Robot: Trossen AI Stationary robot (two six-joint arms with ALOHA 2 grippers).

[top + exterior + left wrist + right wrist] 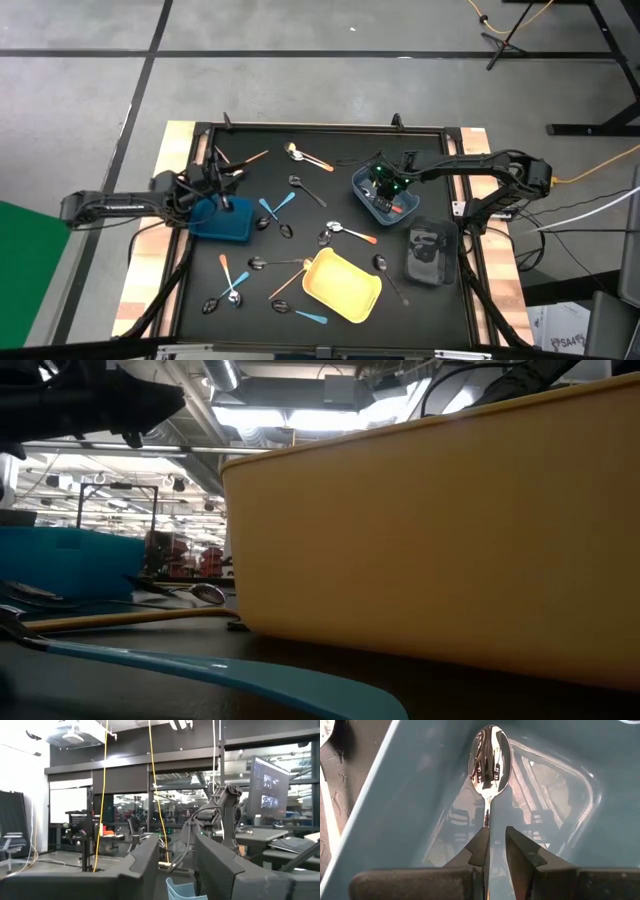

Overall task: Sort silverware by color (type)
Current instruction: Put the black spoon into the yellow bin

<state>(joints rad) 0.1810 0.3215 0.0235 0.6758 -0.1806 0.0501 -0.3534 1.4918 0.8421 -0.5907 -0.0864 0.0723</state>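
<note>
A shiny silver spoon [490, 750] lies against a grey-blue bin [395, 795]; nearby stands a yellow bin [342, 284].

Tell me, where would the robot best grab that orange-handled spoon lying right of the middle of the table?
Probably the orange-handled spoon is best taken at its handle, coming straight down from above. It lies flat on the black table with bare space along the handle, while another spoon crowds the bowl end. The thin handle suits a narrow pinch across its width.

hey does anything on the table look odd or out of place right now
Nothing looks damaged or spilled. Spoons lie scattered unsorted around the yellow bin. The right pincer is open over a silver spoon inside the grey-blue bin; the left pincer hangs open over the blue bin.
</note>
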